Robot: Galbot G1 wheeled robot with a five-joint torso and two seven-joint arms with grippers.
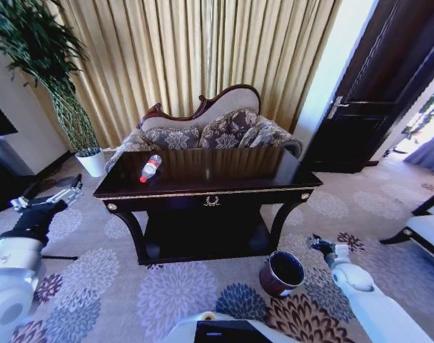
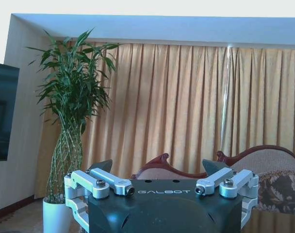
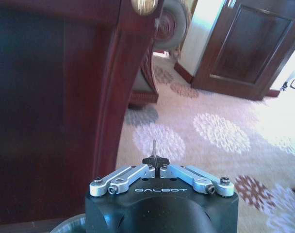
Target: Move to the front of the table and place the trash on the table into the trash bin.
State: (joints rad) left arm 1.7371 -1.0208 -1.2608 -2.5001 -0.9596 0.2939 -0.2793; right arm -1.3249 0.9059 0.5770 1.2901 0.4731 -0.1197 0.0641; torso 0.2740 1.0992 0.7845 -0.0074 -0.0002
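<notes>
**Robot at the table, bottle on top, bin on the floor**

While the robot stands in front of the dark shiny wooden table (image 1: 203, 187), the small round dark red-brown trash bin (image 1: 281, 273) sits nearest to it on the flowery carpet (image 1: 174, 293). The bin stands upright just beside the table's front leg on the robot's right. Its inside is black, and I can see nothing in it.

The right gripper (image 1: 318, 245) hangs low, just beside the bin and apart from it. In the right wrist view its fingers (image 3: 155, 160) are pressed together and hold nothing, and the table's curved leg (image 3: 118, 97) is close in front of it. There is open carpet on that side, all the way to the dark wooden door (image 3: 244, 43).

The left gripper (image 1: 66, 191) is held up on the robot's left, outside the table's left end. In the left wrist view its fingers (image 2: 103, 165) are spread wide apart with nothing between them.

On the table top, near the left end, lies the clear plastic bottle with a red cap (image 1: 150, 168). It is on its side, well back from the front edge. The lower shelf (image 1: 203, 239) looks bare.

Behind the table is a patterned sofa (image 1: 210, 128). Farther back hang the yellow curtains (image 1: 188, 50), with a tall green plant in a white pot (image 1: 88, 153) on the left.
</notes>
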